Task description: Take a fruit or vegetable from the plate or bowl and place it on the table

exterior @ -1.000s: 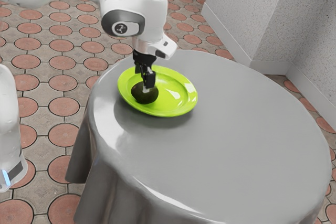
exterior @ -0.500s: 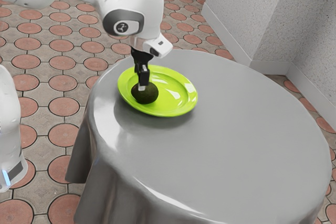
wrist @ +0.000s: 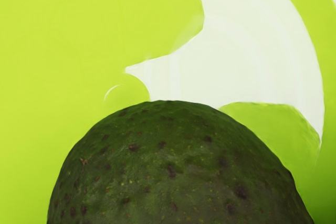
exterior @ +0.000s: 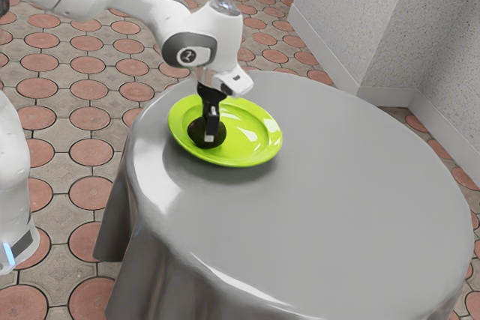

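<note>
My gripper (exterior: 210, 137) is low over the exterior view's left part of the green plate (exterior: 259, 152), reaching down at the dark avocado (exterior: 198, 133) and covering part of it. The avocado rests in the plate, near the rim. Its far side is hidden, and I cannot tell whether the gripper is open or shut. In the wrist view the bumpy, dark green avocado (wrist: 178, 171) looms large at the lower edge, directly under my hand, against the bright plate (wrist: 68, 51).
The plate stands on a round table (exterior: 337, 185) with a grey cloth, close to the table edge on the exterior view's left. The tabletop stretches away toward the exterior view's right. A pale wall (exterior: 352, 28) rises behind it.
My hand has come down over the avocado and shifted slightly toward the exterior view's right since half a second ago. The avocado and plate look unmoved.
</note>
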`<state>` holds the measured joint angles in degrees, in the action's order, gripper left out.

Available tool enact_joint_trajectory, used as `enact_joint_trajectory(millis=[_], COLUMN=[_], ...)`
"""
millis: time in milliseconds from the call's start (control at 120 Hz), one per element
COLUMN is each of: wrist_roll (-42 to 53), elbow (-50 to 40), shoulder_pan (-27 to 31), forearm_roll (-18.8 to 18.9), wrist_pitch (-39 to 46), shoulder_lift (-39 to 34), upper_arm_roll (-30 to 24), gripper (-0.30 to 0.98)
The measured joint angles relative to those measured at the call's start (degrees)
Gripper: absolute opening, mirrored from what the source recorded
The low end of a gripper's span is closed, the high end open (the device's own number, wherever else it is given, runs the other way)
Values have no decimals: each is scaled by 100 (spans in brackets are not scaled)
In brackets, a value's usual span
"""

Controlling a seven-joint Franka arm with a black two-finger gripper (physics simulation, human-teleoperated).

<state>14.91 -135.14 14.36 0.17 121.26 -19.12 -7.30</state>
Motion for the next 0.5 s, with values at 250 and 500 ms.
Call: enact_joint_trajectory(millis=[250, 500], wrist_roll=[194, 303], elbow=[-5, 2], shoulder_pan=[98, 170], forearm_roll=[-36, -191], wrist_pitch=[282, 457], shoulder_lift=[315, 382], upper_arm_roll=[3, 9], gripper=[69, 44])
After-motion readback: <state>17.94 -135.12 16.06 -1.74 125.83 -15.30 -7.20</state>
